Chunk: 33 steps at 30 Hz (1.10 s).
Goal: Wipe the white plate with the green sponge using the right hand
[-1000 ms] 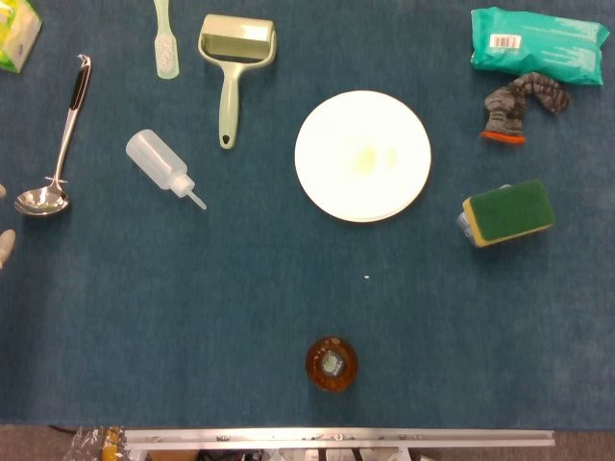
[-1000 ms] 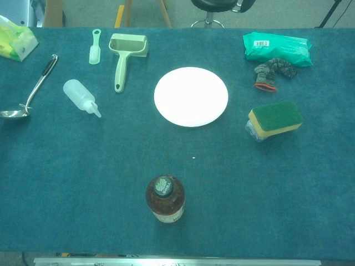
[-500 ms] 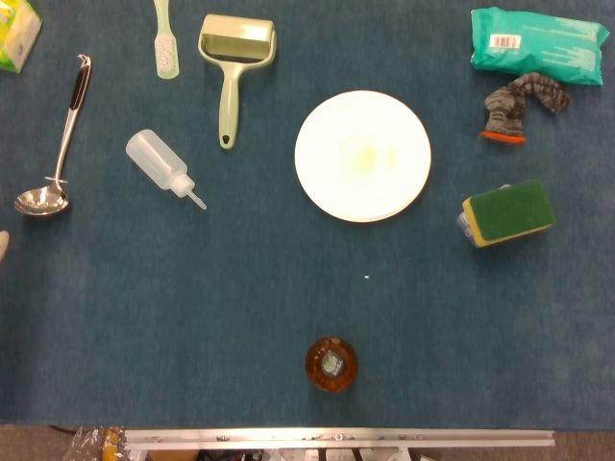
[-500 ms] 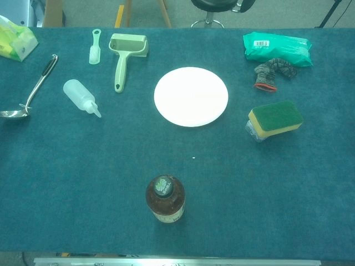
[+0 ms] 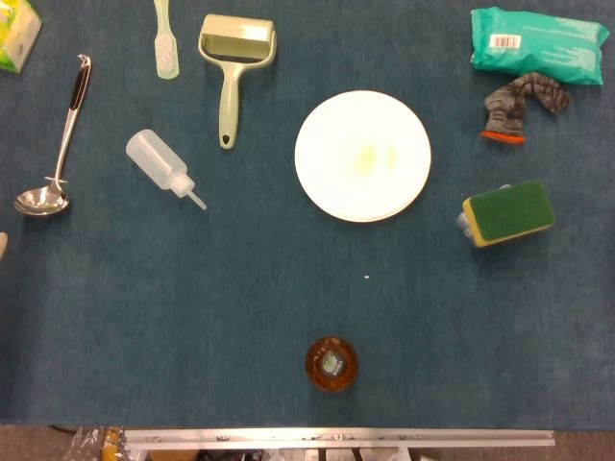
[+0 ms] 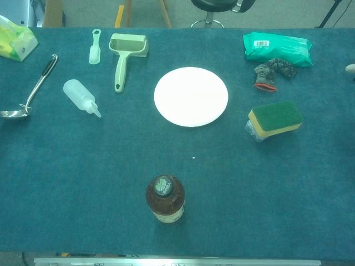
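The white plate (image 5: 362,156) lies flat on the blue cloth, right of centre; the chest view shows the plate (image 6: 191,96) too. The green sponge (image 5: 507,212) with its yellow underside rests green face up to the plate's right, and appears as the sponge (image 6: 275,118) in the chest view. Only a pale tip of my right hand (image 6: 350,68) pokes in at the chest view's right edge, well apart from the sponge. A sliver of my left hand (image 5: 2,245) shows at the head view's left edge. How either hand's fingers lie is hidden.
A brown bottle (image 5: 332,363) stands near the front edge. A squeeze bottle (image 5: 161,165), ladle (image 5: 58,139), lint roller (image 5: 232,60) and small brush (image 5: 165,38) lie at the left. A teal wipes pack (image 5: 538,44) and grey sock (image 5: 521,105) sit beyond the sponge.
My left hand has drawn back toward the head view's left edge, leaving just a sliver. A tip of my right hand has appeared at the chest view's right edge.
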Each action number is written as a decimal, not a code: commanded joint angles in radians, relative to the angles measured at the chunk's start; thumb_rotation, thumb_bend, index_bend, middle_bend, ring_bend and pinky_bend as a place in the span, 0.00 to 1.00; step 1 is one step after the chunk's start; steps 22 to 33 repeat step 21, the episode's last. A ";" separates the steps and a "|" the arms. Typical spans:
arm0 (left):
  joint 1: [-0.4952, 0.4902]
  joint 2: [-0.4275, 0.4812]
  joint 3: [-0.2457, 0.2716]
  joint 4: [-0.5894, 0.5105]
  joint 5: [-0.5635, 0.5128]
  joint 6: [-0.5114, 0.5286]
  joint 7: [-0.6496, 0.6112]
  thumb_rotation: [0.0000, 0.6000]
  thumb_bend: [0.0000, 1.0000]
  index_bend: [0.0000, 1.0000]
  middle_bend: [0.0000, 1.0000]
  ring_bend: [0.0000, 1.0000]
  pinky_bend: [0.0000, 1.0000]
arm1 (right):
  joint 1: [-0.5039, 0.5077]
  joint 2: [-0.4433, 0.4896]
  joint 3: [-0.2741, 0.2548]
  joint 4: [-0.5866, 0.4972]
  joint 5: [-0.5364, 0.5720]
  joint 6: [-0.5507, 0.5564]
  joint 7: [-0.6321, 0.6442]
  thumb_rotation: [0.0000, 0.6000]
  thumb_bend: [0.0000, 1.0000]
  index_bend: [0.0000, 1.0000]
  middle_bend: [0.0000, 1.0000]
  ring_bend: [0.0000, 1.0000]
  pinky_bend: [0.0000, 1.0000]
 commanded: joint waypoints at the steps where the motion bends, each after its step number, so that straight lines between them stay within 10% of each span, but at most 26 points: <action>1: -0.006 0.003 0.007 0.007 -0.008 -0.026 0.001 1.00 0.20 0.39 0.33 0.24 0.41 | 0.010 0.008 0.001 -0.021 -0.005 -0.009 -0.026 1.00 0.00 0.13 0.25 0.13 0.25; 33: -0.035 0.029 0.024 0.009 -0.031 -0.117 0.004 1.00 0.20 0.39 0.33 0.24 0.41 | 0.032 0.024 0.004 -0.087 0.000 -0.029 -0.097 1.00 0.00 0.13 0.25 0.13 0.25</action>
